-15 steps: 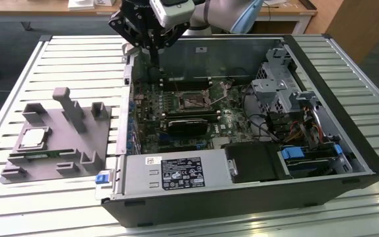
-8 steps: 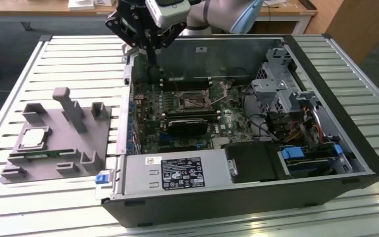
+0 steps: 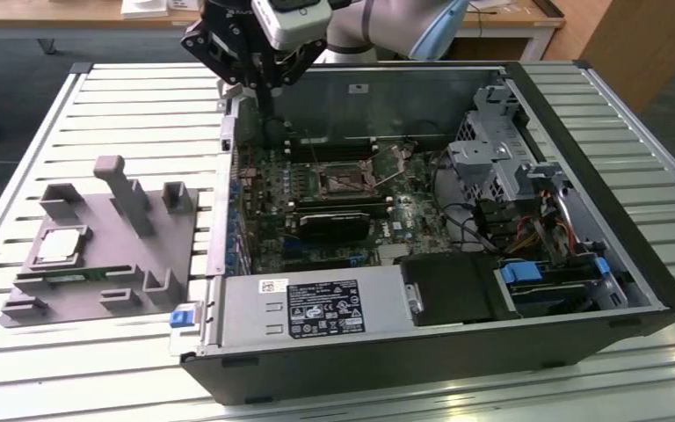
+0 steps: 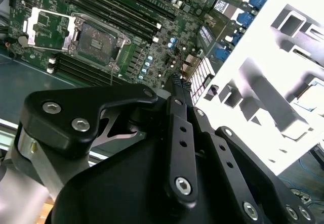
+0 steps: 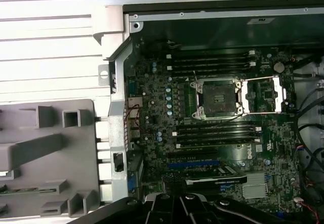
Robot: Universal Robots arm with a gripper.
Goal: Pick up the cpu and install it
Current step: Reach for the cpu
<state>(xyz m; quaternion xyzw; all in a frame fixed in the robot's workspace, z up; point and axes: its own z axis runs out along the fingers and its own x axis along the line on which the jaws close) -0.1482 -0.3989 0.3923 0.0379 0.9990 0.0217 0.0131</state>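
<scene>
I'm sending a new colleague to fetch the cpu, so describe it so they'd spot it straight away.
Beside the open computer case, on the exterior view's left, a grey holder lies on the slatted table. The cpu rests flat on it: a small square with a silvery top, unlike the long thin green memory stick next to it.

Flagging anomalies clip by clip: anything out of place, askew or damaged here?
Nothing stands out. The cpu lies flat in its grey holder, the motherboard socket is open and empty, and the gripper hangs empty above the case edge.
</scene>
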